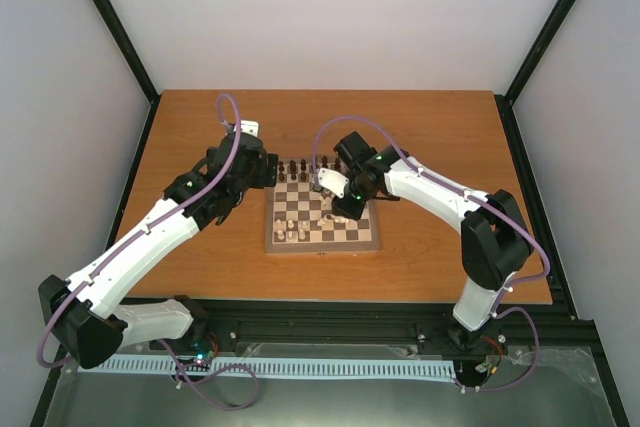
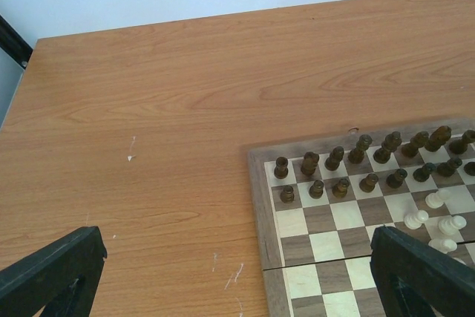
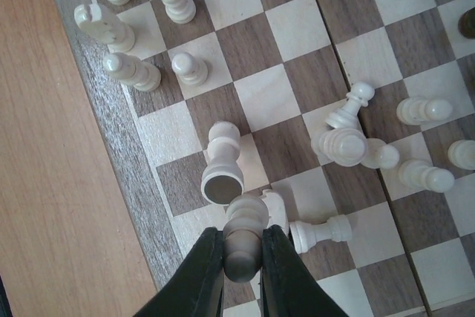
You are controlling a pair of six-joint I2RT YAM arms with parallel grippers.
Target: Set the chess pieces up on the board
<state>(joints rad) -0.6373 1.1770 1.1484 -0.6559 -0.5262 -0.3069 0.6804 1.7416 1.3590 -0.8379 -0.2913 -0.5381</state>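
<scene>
The board [image 1: 322, 241] lies mid-table; it also shows in the left wrist view [image 2: 276, 228] and the right wrist view [image 3: 122, 131]. Dark pieces [image 2: 335, 158] stand in two rows on its far side. Cream pieces [image 3: 111, 27] stand near one edge; others [image 3: 349, 142] lie toppled mid-board. My right gripper [image 3: 242, 257] is shut on a cream piece [image 3: 245, 224] held above the board, beside a toppled cream piece [image 3: 223, 165]. My left gripper [image 1: 262, 169] hovers off the board's far left corner, its fingers [image 2: 52, 272] wide apart and empty.
The wooden table [image 1: 200, 117] extends around the board. Black frame posts [image 1: 110, 17] stand at the back corners, with pale walls behind. More toppled cream pieces [image 3: 320, 231] lie close to my right gripper.
</scene>
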